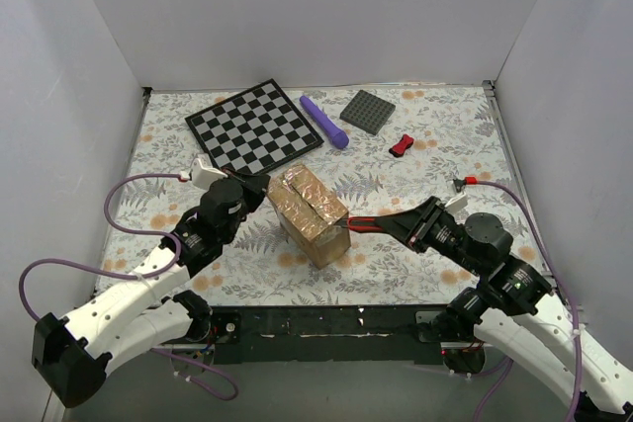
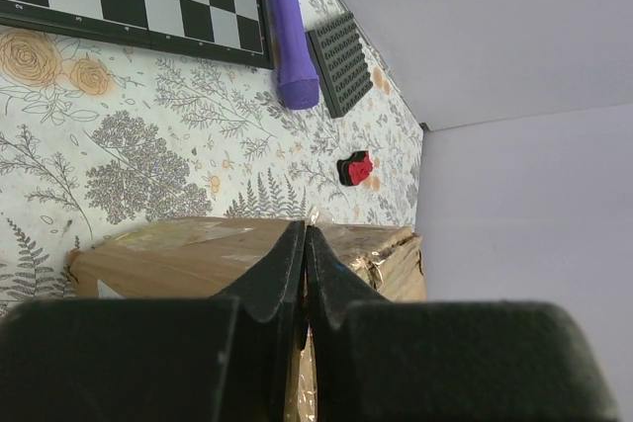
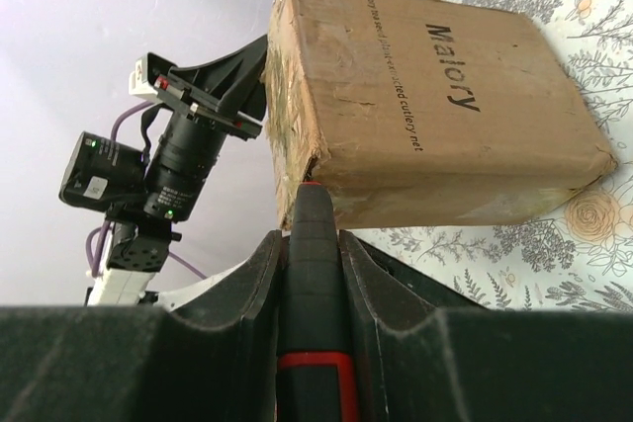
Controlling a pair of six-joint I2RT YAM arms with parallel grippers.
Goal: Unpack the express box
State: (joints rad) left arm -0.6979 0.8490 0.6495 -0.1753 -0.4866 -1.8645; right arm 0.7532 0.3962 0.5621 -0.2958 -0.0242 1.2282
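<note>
— Where do we find the express box (image 1: 309, 212)?

— Between our two hands. It sits straight ahead of the fingertips of the right gripper (image 1: 396, 225) and right at the tips of the left gripper (image 1: 262, 185), with its taped top facing up.

— How does our left hand stand?

— Closed, with the fingers (image 2: 282, 274) pressed together and their tips at the box's top edge. Whether any tape is pinched there, we cannot tell.

— And our right?

— Clamped around a black tool (image 3: 313, 284) with a red band. The tool sticks forward past the fingertips. Its tip touches the edge where the box's taped top meets the side printed "Malory".

— What do we see beyond the left hand?

— A chessboard (image 1: 255, 127) just past it. Farther out are a purple stick (image 1: 324, 121), a dark grey plate (image 1: 368, 111) and a small red-and-black piece (image 1: 401, 145), all apart from the box.
</note>
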